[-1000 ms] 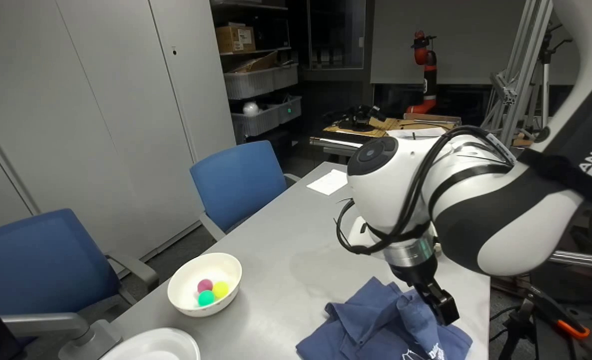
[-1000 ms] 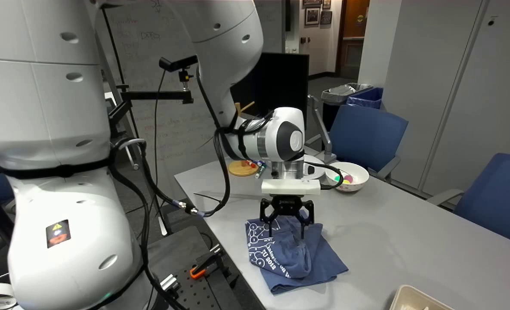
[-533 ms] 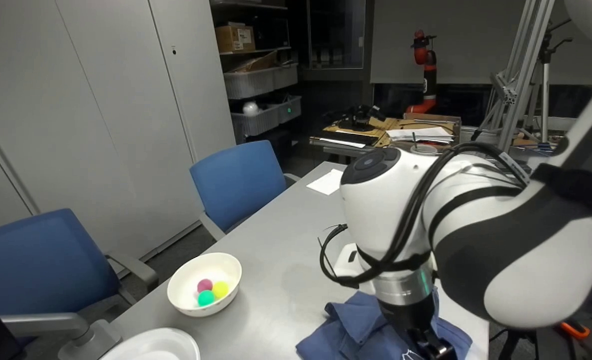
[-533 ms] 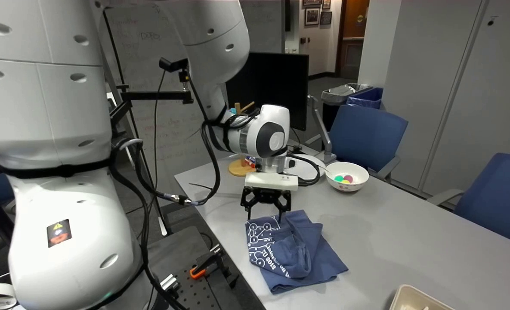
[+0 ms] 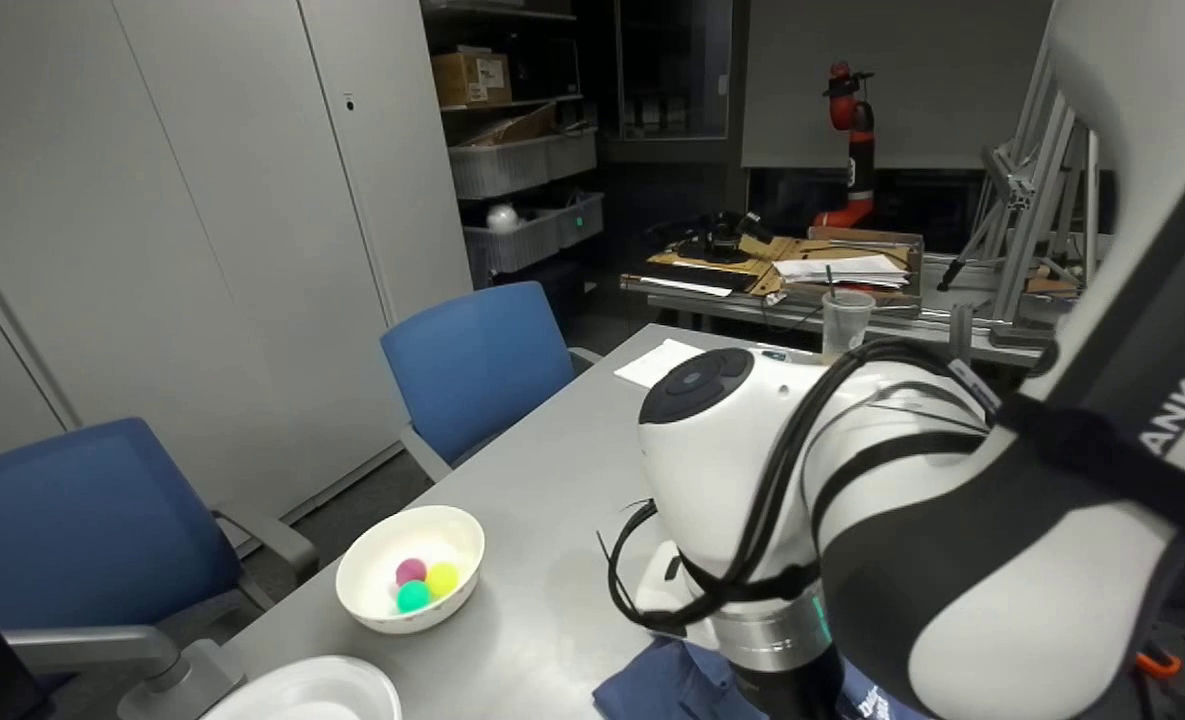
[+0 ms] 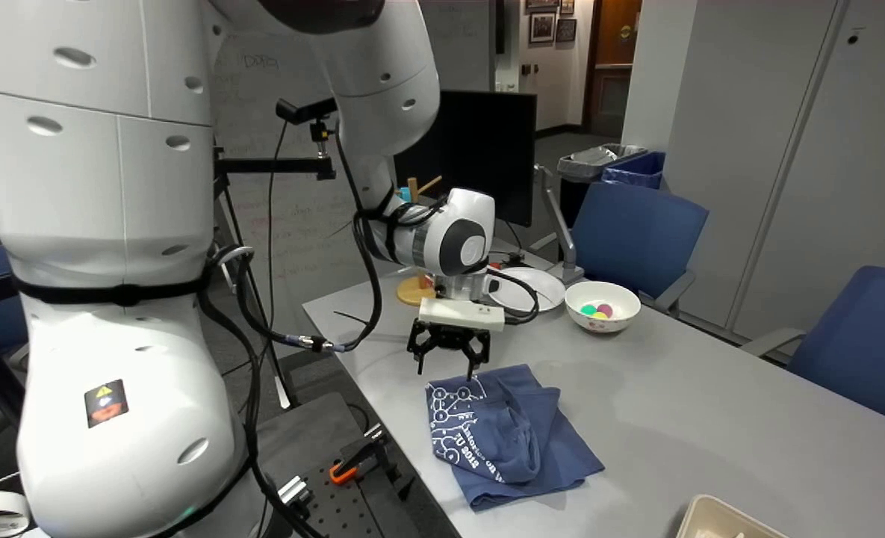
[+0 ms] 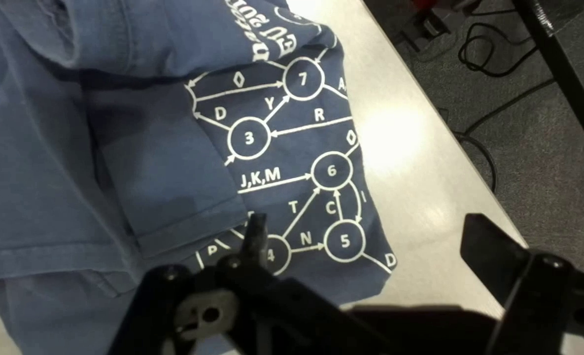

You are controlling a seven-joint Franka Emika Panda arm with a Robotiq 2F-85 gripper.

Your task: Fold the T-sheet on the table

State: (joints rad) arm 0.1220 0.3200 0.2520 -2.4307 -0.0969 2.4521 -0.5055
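The T-sheet is a navy cloth with white lettering and a printed diagram. It lies partly folded and creased on the light-grey table. In an exterior view only part of the T-sheet shows, the rest hidden by the arm or cut off. My gripper is open and empty, above the far corner of the T-sheet near the table's side edge. In the wrist view the gripper has one finger over the printed part of the T-sheet and the other over bare table.
A white bowl with coloured balls and a white plate stand at the table's far end. A round wooden stand is beside the arm. A beige container is at the near side. Blue chairs line one side.
My gripper has moved from over the middle of the T-sheet toward its far printed corner and the table's side edge. It stays open. The T-sheet looks unmoved.
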